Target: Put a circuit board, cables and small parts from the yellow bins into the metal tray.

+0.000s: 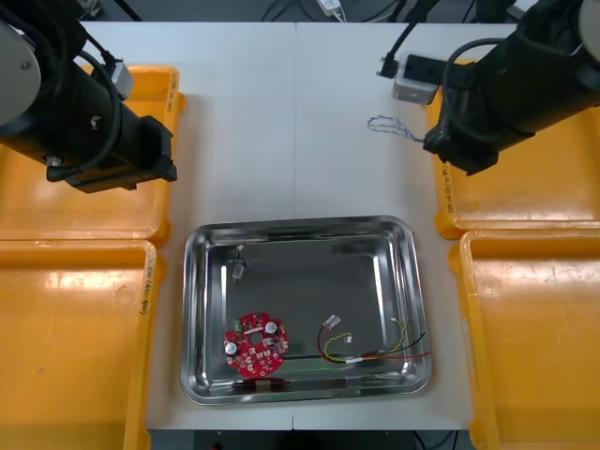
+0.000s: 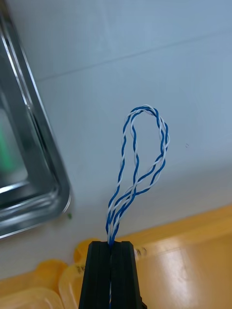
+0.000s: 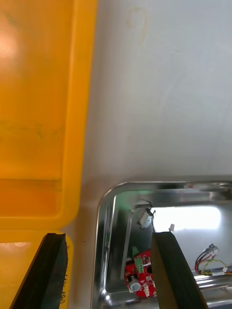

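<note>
The metal tray (image 1: 197,309) sits at the table's near middle and holds a round red circuit board (image 1: 255,345), a red and yellow cable (image 1: 375,352) and a small metal part (image 1: 238,267). My right gripper (image 2: 111,251) is shut on a twisted blue and white cable (image 2: 142,159), whose loop hangs over the bare table beside the far right yellow bin (image 1: 544,178); the loop also shows in the front view (image 1: 394,127). My left gripper (image 3: 108,270) stands open above the far left bin's (image 1: 56,197) inner edge, holding nothing, with the tray (image 3: 108,203), board (image 3: 141,280) and small part (image 3: 145,217) beyond its fingers.
Yellow bins line both sides: near left (image 1: 66,347) and near right (image 1: 534,337). A tray corner (image 2: 43,193) lies left of the hanging cable in the right wrist view. Bare table (image 1: 300,141) stretches behind the tray.
</note>
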Controlling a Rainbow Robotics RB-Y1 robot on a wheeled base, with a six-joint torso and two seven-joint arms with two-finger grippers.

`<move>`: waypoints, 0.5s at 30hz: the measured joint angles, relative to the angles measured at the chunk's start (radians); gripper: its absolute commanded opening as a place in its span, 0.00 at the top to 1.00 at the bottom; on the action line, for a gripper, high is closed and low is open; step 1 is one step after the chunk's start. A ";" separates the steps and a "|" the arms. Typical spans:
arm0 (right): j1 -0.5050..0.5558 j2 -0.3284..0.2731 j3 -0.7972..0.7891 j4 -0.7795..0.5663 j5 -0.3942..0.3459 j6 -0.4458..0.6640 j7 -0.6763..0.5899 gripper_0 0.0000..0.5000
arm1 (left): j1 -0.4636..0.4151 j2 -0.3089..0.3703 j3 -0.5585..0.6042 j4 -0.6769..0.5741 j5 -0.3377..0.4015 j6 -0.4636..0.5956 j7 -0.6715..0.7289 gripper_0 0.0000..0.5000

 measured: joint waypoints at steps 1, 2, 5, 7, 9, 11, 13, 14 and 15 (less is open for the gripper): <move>0.001 0.013 0.011 0.000 -0.002 0.000 0.000 1.00 | -0.006 0.002 0.003 0.022 -0.001 0.000 -0.005 0.00; 0.002 0.027 0.021 0.000 -0.004 0.000 0.000 1.00 | -0.012 0.003 0.006 0.042 -0.003 0.000 -0.017 0.00; 0.011 0.056 0.051 0.000 -0.011 0.000 0.000 1.00 | -0.028 0.004 0.009 0.098 -0.024 0.000 -0.082 0.00; 0.020 0.064 0.075 0.000 -0.016 0.000 0.000 1.00 | -0.037 0.004 0.009 0.133 -0.040 0.000 -0.146 0.00; 0.032 0.065 0.104 -0.001 -0.019 0.000 0.000 1.00 | -0.043 0.005 0.015 0.170 -0.056 0.000 -0.228 0.00; 0.043 0.065 0.133 -0.001 -0.020 0.000 0.000 1.00 | -0.047 0.005 0.025 0.202 -0.072 0.000 -0.295 0.00; 0.053 0.065 0.161 -0.001 -0.021 0.000 0.000 1.00 | -0.049 0.005 0.034 0.232 -0.090 -0.001 -0.346 0.00; 0.056 0.065 0.176 -0.001 -0.021 0.000 0.000 1.00 | -0.049 0.005 0.036 0.245 -0.100 -0.004 -0.359 0.00; 0.060 0.065 0.191 -0.002 -0.021 -0.001 0.000 1.00 | -0.049 0.005 0.039 0.259 -0.111 -0.009 -0.365 0.00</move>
